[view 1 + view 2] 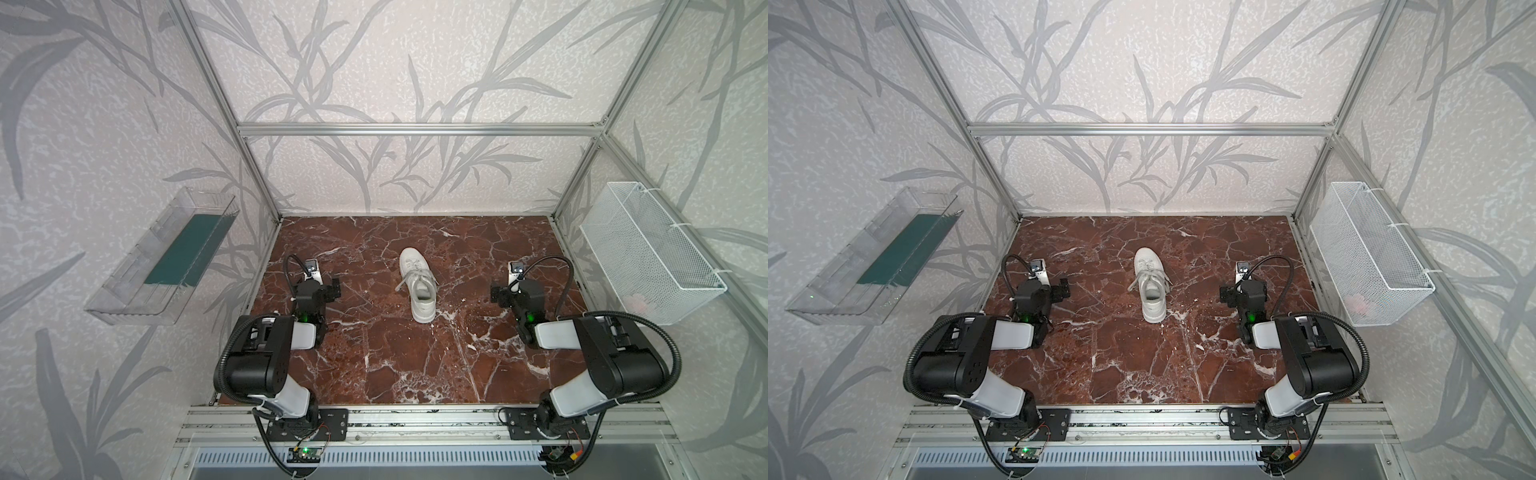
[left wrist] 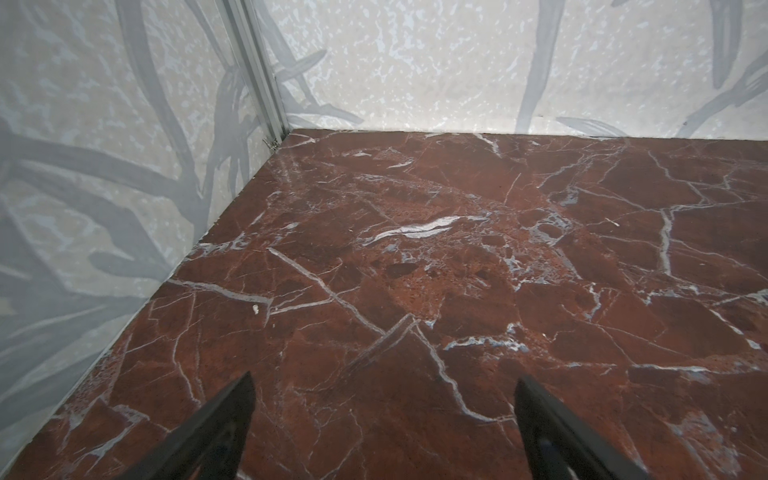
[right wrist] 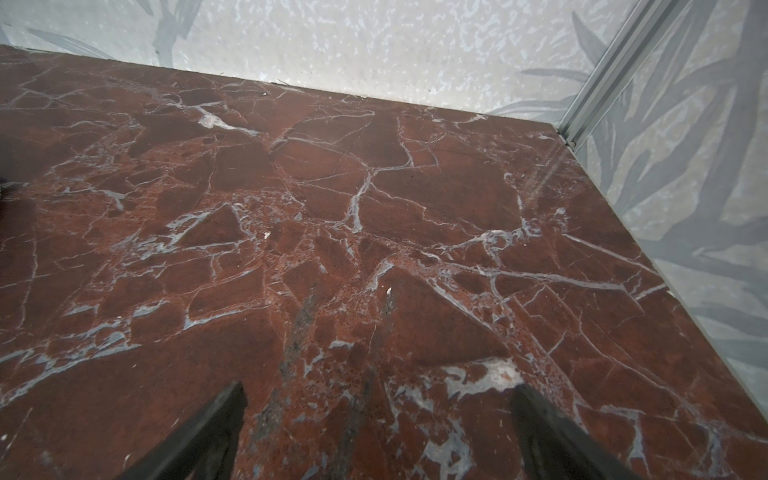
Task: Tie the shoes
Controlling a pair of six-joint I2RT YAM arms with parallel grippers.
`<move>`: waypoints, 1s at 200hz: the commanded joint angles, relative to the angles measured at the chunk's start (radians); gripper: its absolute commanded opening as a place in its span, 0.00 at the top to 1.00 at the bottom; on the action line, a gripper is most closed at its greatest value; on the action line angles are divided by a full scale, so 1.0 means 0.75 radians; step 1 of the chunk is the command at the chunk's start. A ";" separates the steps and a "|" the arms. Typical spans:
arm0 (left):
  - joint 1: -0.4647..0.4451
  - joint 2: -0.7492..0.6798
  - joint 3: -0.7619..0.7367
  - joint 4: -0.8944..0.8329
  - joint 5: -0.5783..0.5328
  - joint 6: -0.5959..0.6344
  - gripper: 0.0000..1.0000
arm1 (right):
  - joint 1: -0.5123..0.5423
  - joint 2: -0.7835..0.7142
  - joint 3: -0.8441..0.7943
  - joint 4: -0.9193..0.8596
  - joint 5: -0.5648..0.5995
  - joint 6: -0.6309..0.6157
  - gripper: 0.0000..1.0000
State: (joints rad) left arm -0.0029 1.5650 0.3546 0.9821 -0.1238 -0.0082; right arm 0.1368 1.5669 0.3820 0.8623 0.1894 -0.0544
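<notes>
A white low-top shoe (image 1: 417, 291) (image 1: 1151, 291) lies in the middle of the red marble tabletop (image 1: 374, 357), toe toward the back wall. Its flat white laces (image 1: 402, 283) are untied and trail off both sides of the tongue. My left gripper (image 1: 316, 284) (image 2: 384, 376) is above the table at the left of the shoe, a good gap away, open with only bare marble between its fingers. My right gripper (image 1: 515, 286) (image 3: 378, 385) mirrors it on the right, open and empty. Neither wrist view shows the shoe.
A clear plastic bin (image 1: 166, 257) with a green base hangs on the left wall. A white wire basket (image 1: 648, 253) hangs on the right wall. Aluminium frame posts (image 1: 257, 174) stand at the back corners, with walls close around the table.
</notes>
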 commanded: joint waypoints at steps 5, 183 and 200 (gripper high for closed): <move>0.012 0.027 -0.207 0.427 0.126 0.032 0.01 | -0.005 -0.028 0.016 0.015 -0.003 0.005 0.01; 0.096 -0.109 -0.104 0.017 0.353 0.045 0.01 | -0.004 -0.028 0.016 0.014 -0.002 0.003 0.01; 0.091 0.029 -0.062 0.162 0.046 -0.061 0.01 | -0.004 -0.028 0.017 0.014 -0.001 0.004 0.01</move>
State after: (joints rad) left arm 0.0650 1.5520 0.2329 1.1019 0.0147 -0.0303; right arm 0.1368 1.5665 0.3820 0.8619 0.1825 -0.0540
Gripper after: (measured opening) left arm 0.991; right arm 0.990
